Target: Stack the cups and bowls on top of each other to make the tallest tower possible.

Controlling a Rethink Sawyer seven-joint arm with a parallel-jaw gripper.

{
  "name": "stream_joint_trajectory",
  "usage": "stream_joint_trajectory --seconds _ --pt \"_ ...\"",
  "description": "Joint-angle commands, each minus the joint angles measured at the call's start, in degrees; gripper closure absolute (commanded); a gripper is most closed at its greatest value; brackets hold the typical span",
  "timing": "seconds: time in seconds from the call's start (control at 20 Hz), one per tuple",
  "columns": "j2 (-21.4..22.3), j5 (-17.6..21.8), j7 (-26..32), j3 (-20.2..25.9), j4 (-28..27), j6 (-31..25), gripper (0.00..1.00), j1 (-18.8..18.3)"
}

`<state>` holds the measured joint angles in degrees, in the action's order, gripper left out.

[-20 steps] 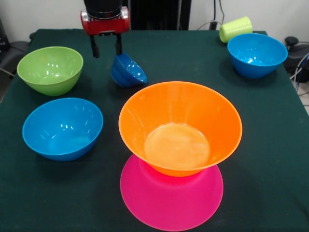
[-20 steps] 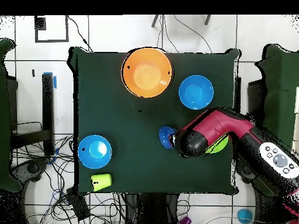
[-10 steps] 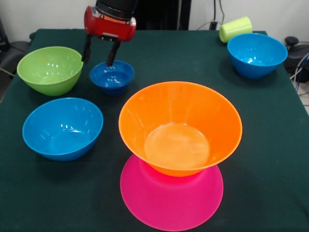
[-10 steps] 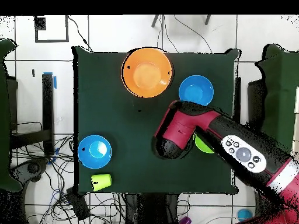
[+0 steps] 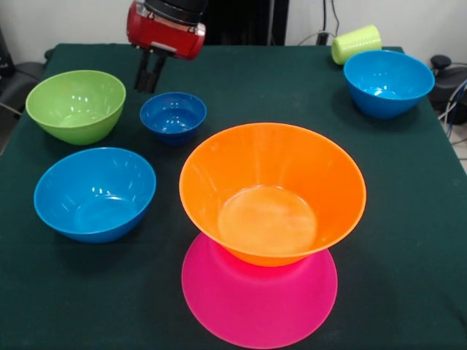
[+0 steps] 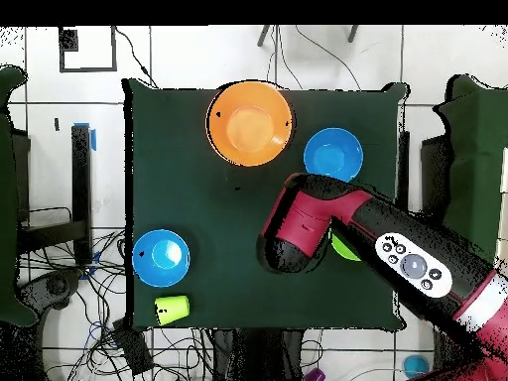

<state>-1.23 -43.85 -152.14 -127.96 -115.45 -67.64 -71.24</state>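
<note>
green bowl left of claw, upright | claw above table, fingers seemingly together, gripping nothing | small dark-blue bowl just right below claw, upright, graspable | orange bowl on inverted pink bowl, tower base, further right

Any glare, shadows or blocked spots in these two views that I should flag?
Front view: soft highlights inside the orange bowl and the green bowl; faint shadows beneath the bowls on the table. Overhead view: the arm hides the small dark-blue bowl and most of the green one.
</note>
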Motion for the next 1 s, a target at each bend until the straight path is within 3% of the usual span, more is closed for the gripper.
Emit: stream_joint_trajectory --seconds 0.05,0.65,0.7,0.85,0.95,1.0 --pt "-2.12 1.56 -7.75 -5.66 -1.92 3.33 1.0 0.79" --pt "-3.5 0.9 -5.92 -5.53 -1.95 5.57 1.0 -0.36" --pt "-3.54 1.17 -6.05 -5.47 -2.1 5.95 0.0 -0.5" --pt "-5.53 0.58 -8.38 -5.8 -1.89 7.84 0.0 -1.72" --pt "-9.53 -6.28 -2.21 -6.0 0.78 10.34 0.0 -4.18" --pt "-9.87 -7.65 -0.51 -5.71 0.99 10.58 0.0 -4.51"
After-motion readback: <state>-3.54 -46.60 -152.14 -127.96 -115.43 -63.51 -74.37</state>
